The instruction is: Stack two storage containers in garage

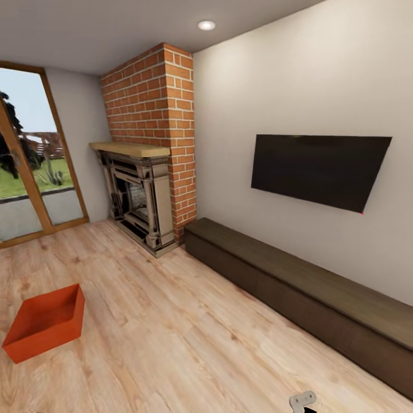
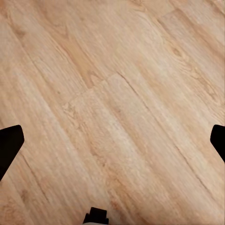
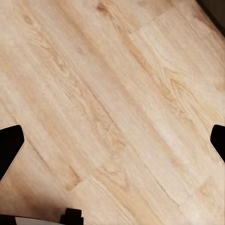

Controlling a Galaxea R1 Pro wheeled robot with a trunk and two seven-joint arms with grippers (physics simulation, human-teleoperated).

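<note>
Task barely begun: storage container (image 1: 46, 322) on living room plank floor (image 1: 189, 338). Your left gripper (image 2: 112, 140) and right gripper (image 3: 112, 140) fingers apart, empty.

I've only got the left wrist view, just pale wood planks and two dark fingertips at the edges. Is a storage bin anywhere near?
Observer: Yes. In the head view one red-orange open-top rectangular bin sits on the light wood-plank floor, toward the robot's left.
Operator: Anything inside it?
Observer: The part of its inside that shows looks empty.
Operator: What's ahead of me?
Observer: A brick fireplace with a wooden mantel, and to its right a long dark brown chest along the wall, under a black wall-mounted screen.
Operator: And my right gripper?
Observer: The right gripper has its fingers spread wide over bare planks, holding nothing.
</note>
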